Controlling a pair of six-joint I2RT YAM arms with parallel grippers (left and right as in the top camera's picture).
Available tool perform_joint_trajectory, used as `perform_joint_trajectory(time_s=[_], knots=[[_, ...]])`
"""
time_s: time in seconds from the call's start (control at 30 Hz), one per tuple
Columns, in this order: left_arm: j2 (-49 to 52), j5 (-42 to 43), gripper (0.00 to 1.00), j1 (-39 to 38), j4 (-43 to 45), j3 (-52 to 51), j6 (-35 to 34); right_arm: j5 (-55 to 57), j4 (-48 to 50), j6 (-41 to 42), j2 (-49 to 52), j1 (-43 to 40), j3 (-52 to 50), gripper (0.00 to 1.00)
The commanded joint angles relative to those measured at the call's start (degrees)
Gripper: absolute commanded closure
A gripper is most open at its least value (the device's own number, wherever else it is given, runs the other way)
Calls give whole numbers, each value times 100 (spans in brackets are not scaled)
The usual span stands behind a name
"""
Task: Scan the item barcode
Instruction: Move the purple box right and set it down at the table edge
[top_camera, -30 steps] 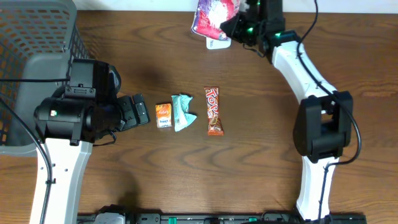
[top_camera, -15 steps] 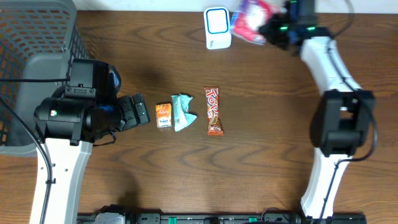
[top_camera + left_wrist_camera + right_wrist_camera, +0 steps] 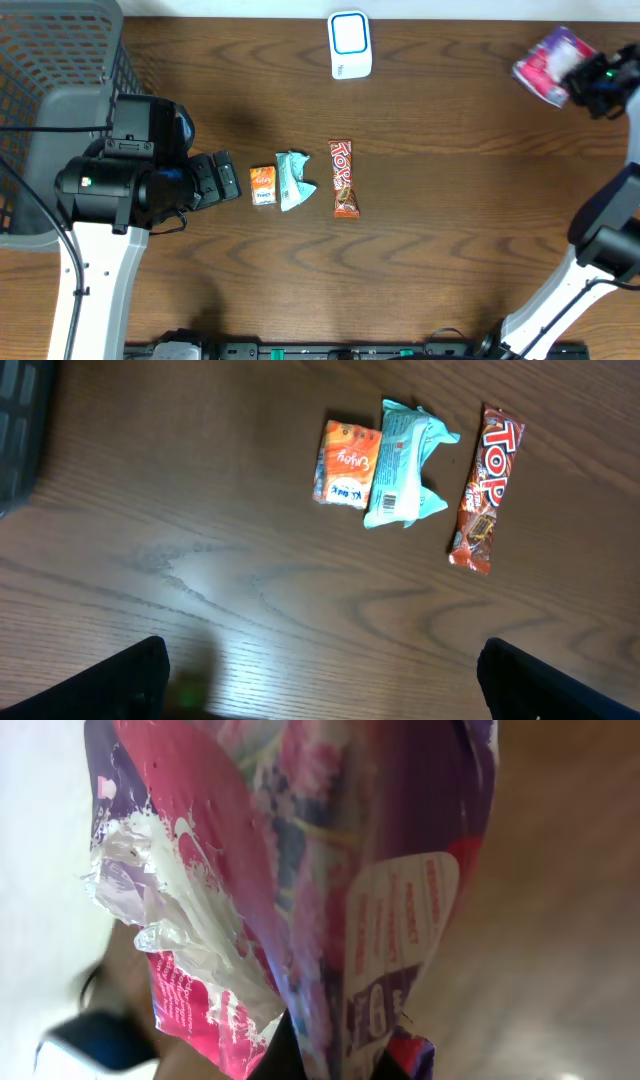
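A pink and purple snack bag point(image 3: 546, 65) hangs at the table's far right, and my right gripper point(image 3: 582, 78) is shut on its edge. In the right wrist view the bag point(image 3: 330, 890) fills the frame, pinched at the bottom by that gripper point(image 3: 330, 1060). The white barcode scanner point(image 3: 350, 45) with a blue window stands at the back centre, well left of the bag. My left gripper point(image 3: 225, 180) stays open and empty just left of the small packs; its gripper point(image 3: 320, 695) shows only dark fingertips point(image 3: 130, 680) in the wrist view.
An orange pack point(image 3: 263, 186), a teal wrapper point(image 3: 293, 180) and a brown Top bar point(image 3: 344, 178) lie side by side mid-table, also seen as the orange pack point(image 3: 347, 464), teal wrapper point(image 3: 405, 465) and bar point(image 3: 484, 488). A grey mesh basket point(image 3: 50, 60) fills the back left corner.
My right arm has swung the bag from over the scanner to the table's far right. The left arm and the three small items have not moved.
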Motion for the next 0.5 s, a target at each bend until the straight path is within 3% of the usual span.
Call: perform_joint_trajectory(time_s=[0.0, 0.03, 0.1, 0.17, 0.2, 0.47], knots=[[0, 9, 2, 22, -20, 2, 116, 745, -57, 398, -201, -98, -85, 99], [0, 11, 2, 22, -20, 2, 116, 901, -52, 492, -201, -120, -118, 97], [0, 9, 2, 22, -20, 2, 116, 1189, 37, 638, -201, -140, -216, 81], [0, 11, 2, 22, -20, 2, 116, 1211, 173, 634, -201, -140, -280, 43], [0, 11, 2, 22, -20, 2, 116, 1209, 208, 632, -201, -138, -302, 34], [0, 11, 2, 22, -20, 2, 116, 116, 175, -175, -586, -160, -249, 18]])
